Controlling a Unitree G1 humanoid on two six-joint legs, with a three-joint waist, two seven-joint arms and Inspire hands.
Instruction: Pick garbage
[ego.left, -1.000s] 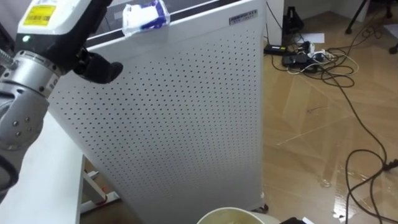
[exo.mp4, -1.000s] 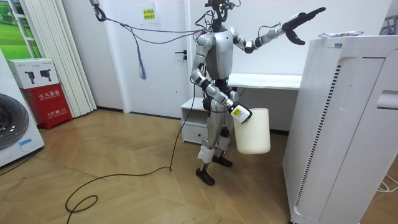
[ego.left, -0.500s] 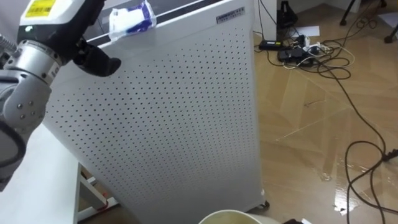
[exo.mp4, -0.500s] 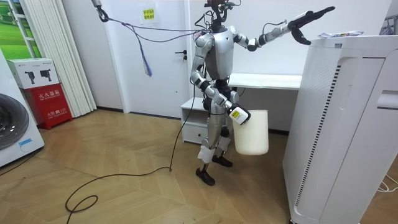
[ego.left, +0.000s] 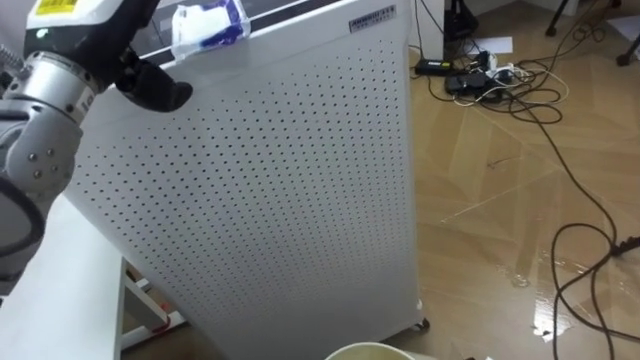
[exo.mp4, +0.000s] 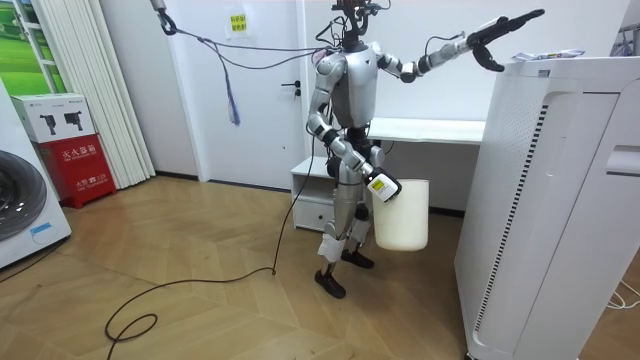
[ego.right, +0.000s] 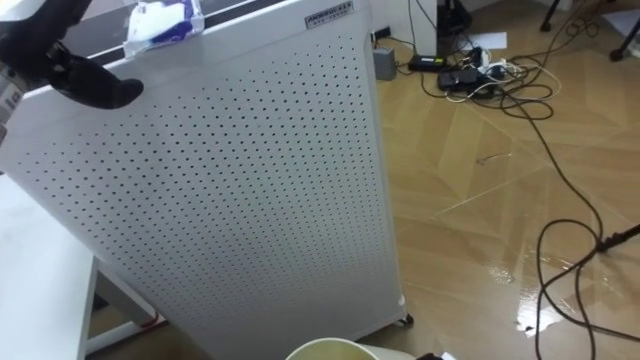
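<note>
Our left hand (ego.left: 155, 90), fingers straight and empty, hovers near the wrapper (ego.left: 208, 22) atop the air purifier (ego.left: 290, 190); we could nudge it off the near edge.

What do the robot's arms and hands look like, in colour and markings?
The left arm has a rounded silver-grey metal joint with small screws, then a white forearm shell with a yellow label. The left hand is black. The right forearm also carries a yellow label.
</note>
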